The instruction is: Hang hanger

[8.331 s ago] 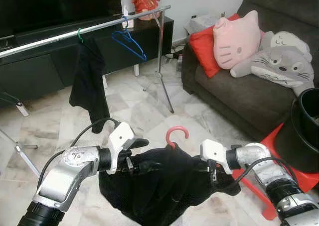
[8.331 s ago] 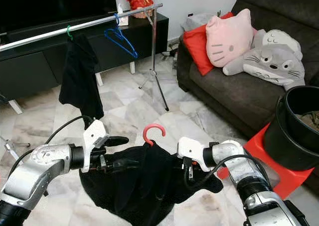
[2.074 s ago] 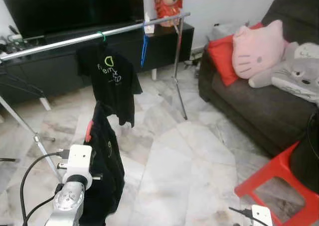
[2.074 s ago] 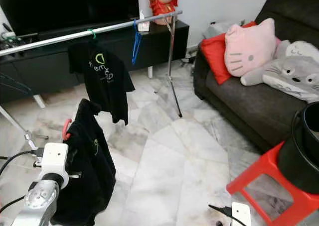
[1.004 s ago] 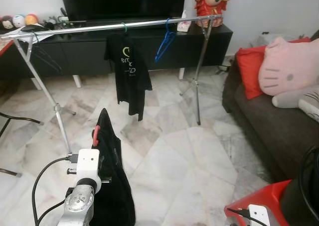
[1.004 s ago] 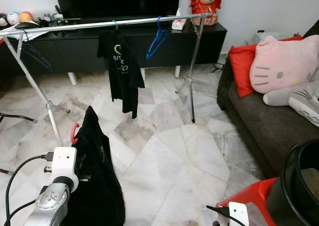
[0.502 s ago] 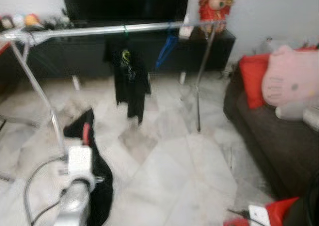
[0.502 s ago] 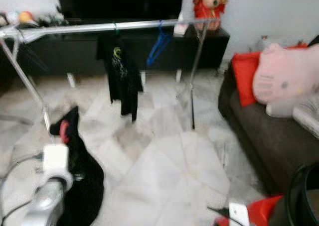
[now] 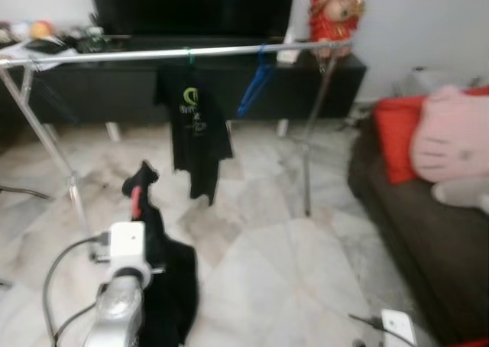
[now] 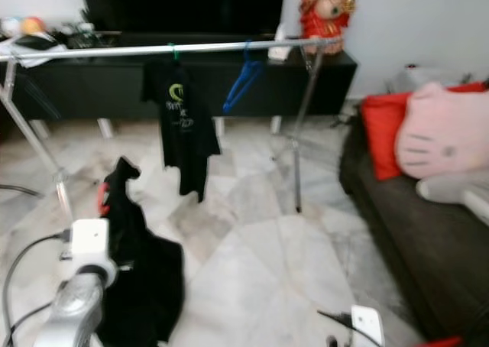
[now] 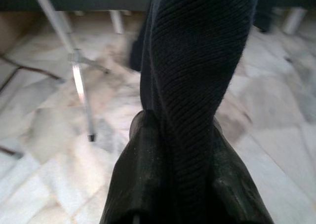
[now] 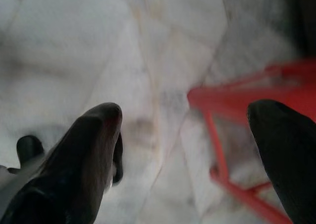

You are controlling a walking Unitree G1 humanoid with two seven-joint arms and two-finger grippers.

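A black garment (image 9: 164, 274) on a red hanger (image 9: 136, 202) hangs in front of my left arm (image 9: 116, 309), low at the left. In the left wrist view my left gripper (image 11: 178, 131) is shut on the garment's black fabric (image 11: 197, 61). A silver clothes rail (image 9: 229, 51) spans the room ahead, well beyond the garment. On it hang a black T-shirt (image 9: 193, 125) on a green hanger and an empty blue hanger (image 9: 252, 92). My right gripper (image 12: 186, 110) is open and empty, low over the floor by a red stool (image 12: 222, 103).
The rail's legs stand at the left (image 9: 53, 144) and right (image 9: 309, 141). A black TV cabinet (image 9: 306, 87) lies behind the rail. A dark sofa (image 9: 428, 232) with a red cushion (image 9: 393, 137) and pink plush is on the right. Marble floor (image 9: 275, 270) lies between.
The view has swung a little left and stays blurred, so the sofa sits further right. The garment in my left gripper swings. The right gripper stays low.
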